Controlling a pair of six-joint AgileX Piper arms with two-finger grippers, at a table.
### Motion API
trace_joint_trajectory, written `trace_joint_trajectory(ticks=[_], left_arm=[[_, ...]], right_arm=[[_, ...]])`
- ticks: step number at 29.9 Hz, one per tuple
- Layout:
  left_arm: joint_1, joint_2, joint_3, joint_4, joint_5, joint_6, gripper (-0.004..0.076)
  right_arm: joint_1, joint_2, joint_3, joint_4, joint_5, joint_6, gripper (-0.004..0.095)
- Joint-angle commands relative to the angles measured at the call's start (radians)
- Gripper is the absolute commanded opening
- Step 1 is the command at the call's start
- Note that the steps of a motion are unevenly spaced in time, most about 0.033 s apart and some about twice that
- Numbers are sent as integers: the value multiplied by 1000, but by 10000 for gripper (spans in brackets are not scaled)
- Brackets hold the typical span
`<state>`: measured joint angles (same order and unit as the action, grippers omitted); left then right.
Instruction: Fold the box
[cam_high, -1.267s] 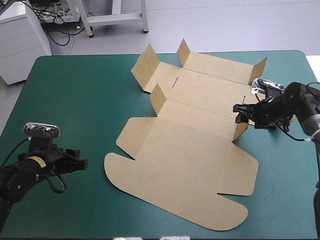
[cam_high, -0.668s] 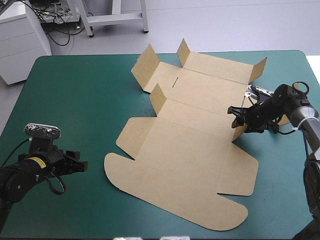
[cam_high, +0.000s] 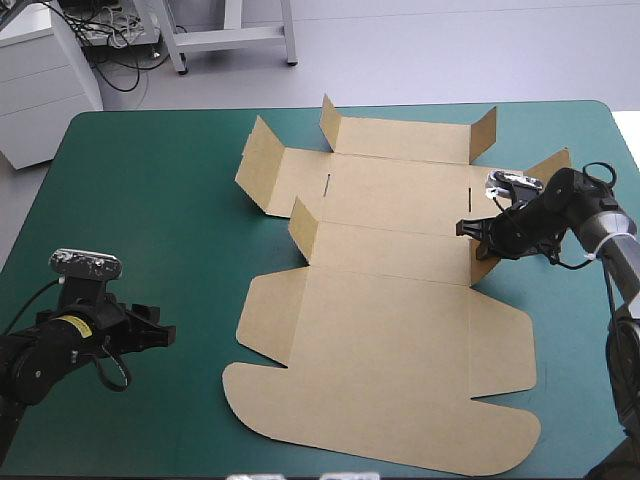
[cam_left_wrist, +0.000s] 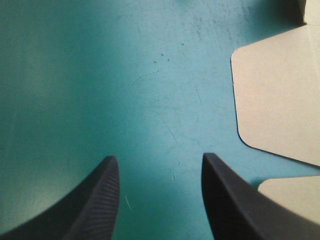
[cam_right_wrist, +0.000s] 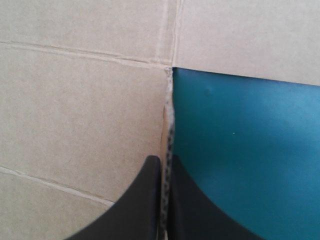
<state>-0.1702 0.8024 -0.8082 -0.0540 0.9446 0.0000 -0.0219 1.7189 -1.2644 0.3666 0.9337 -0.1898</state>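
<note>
The brown box lies as a cut sheet on the teal-green cover, most panels flat and several small flaps at its far half standing up. My right gripper sits at the sheet's right side, shut on an upright side flap. In the right wrist view the black fingers pinch that flap's thin edge, with the box's board on one side. My left gripper hangs in the air near the table's left front, well away from the box and open. Ahead of it and to one side lie two rounded flaps.
A wide stretch of teal-green cover lies between my left gripper and the box. The sheet's near rounded flap comes close to the table's front edge. Beside the pinched flap, cover shows.
My right gripper closed onto the upright side flap. The whole sheet turned on the table, its far flaps swinging left and its near end right. The left arm stayed put.
</note>
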Motion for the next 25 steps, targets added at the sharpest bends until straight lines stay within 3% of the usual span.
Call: trace_joint_trajectory(ticks=[1, 16, 25], left_arm=[[-2, -3, -34, -7, -37, 0, 361], [-2, -3, -34, -2, 35, 48, 361], [-2, -3, -76, 54, 84, 60, 361]], right_arm=[[14, -45, -67, -22, 6, -31, -16], [144, 21, -384, -109, 81, -149, -18], [198, 124, -450, -107, 102, -456, -18]])
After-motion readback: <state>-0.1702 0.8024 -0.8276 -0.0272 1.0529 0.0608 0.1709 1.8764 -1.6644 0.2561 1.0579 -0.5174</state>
